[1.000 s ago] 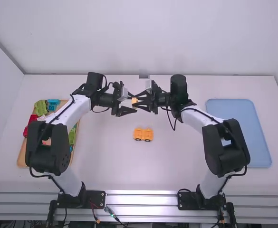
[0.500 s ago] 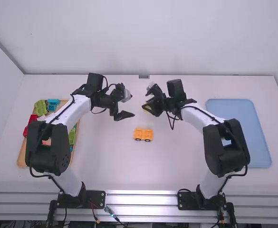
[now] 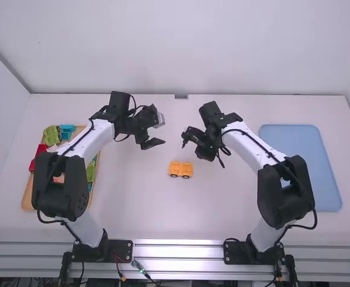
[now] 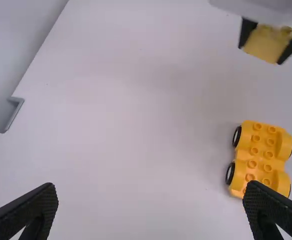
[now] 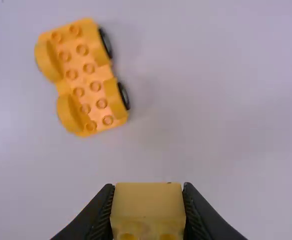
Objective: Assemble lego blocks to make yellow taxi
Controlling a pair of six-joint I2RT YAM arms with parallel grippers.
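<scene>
High view: right gripper [image 3: 192,143] pinches yellow block [image 5: 148,202] near wheeled base

Held off the table [image 3: 133,209], the yellow block sits between the right gripper's two fingers, one pressed to each of two opposite sides. Its broad, plain face shows in the right wrist view, with rounded studs along one edge.

The orange-yellow wheeled base [image 3: 180,170] stands upright on the table, between the two arms and a little nearer their mounts than either gripper. Rows of bare studs run along its top, with curved guards over black wheels. The held block and the base are apart.

The left gripper [image 3: 157,133] is also above the table, its fingers spread wide with nothing between them. It is to the left of the right gripper, and the two are apart.

At the table's left side is a wooden tray [image 3: 28,196], partly hidden by the left arm [image 3: 61,185]. A green block [image 3: 51,135] and a blue block [image 3: 67,129] are at its far end, with red pieces [image 3: 41,149] along its left side. On the right lies a blue tray [image 3: 303,161], partly behind the right arm [image 3: 285,185].
</scene>
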